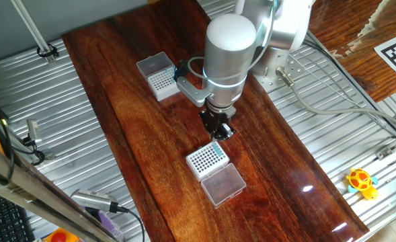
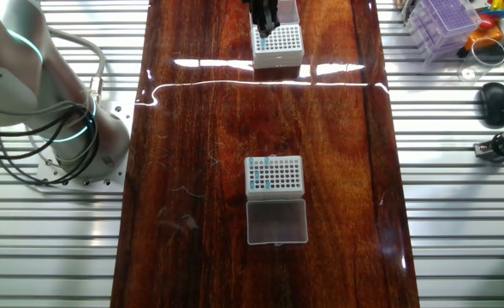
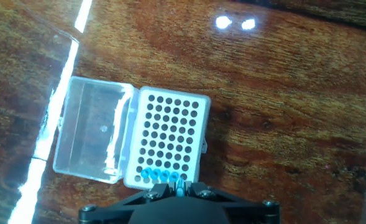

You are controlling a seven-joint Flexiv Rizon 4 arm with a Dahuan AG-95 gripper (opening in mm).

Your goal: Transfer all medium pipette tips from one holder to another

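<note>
Dark wooden table (image 1: 144, 128): teal cone tips (image 3: 161, 176) edging bold-holed white rack (image 3: 167, 137).

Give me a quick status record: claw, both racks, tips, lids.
position: claw above the tip-filled edge of the dark-hole rack
grip: nearly shut
destination: short row of teal tips along one edge; other visible holes empty
destination lid: clear lid open, lying beside the rack
source: fine-dot rack apart from the claw, remaining tips along its edge
</note>
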